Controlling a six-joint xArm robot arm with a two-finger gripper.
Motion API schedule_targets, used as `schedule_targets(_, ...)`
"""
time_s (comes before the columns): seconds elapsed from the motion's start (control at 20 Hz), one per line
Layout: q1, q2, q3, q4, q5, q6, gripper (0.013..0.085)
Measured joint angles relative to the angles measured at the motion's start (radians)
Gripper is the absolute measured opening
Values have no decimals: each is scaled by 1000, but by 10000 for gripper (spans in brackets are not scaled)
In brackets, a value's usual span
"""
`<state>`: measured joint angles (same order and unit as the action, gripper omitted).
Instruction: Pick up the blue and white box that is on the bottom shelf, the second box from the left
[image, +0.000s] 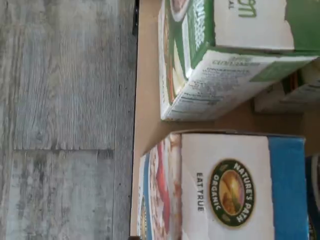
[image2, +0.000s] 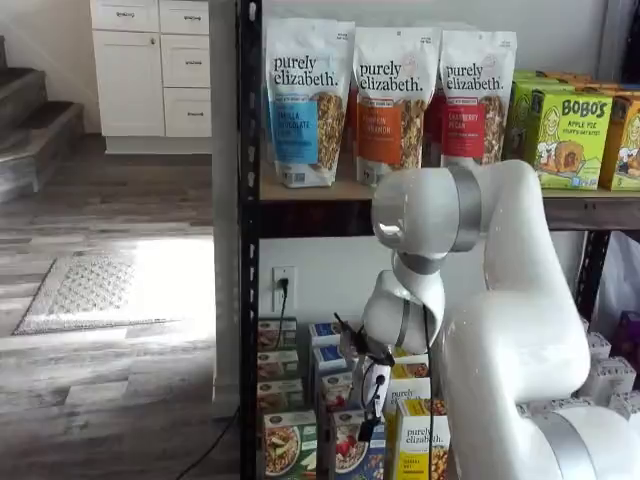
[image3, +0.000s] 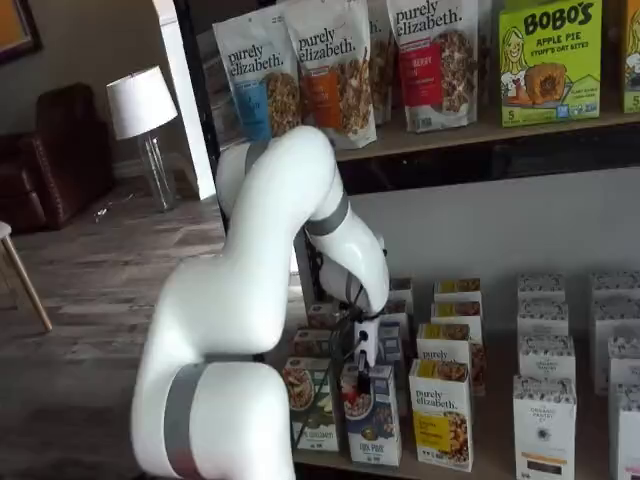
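At the front edge of the bottom shelf (image3: 480, 455), right of the green-and-white box (image3: 312, 405), stands the blue and white box (image3: 372, 428). The gripper (image3: 364, 375) hangs over it; whether its fingers are parted cannot be told. The box is likely light, stiff cardboard, best pinched across its narrow sides near the top.

blue and white box (image: 235, 187), beside green-and-white box (image: 225, 55), grey plank floor (image: 60, 120)

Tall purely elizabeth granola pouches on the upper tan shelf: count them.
At least 4, three of them side by side in both shelf views: the blue-labelled pouch, the orange-labelled pouch and the red-labelled pouch, with another partly seen behind them. More may stand hidden behind these.
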<state>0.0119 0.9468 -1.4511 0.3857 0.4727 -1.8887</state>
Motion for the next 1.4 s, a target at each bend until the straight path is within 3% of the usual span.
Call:
schedule_targets(0.15, -5, 19, -24, -12, 7, 7, 850)
schedule_targets(0.4, -13, 49, -67, -93, 45, 71, 850)
schedule_targets(0.75, -12, 71, -97, -154, 79, 126, 850)
schedule_targets(1.0, -8, 80, -107, -152, 85, 128, 850)
schedule_targets(1.4, -3, 81, -104, -135, 72, 117, 650)
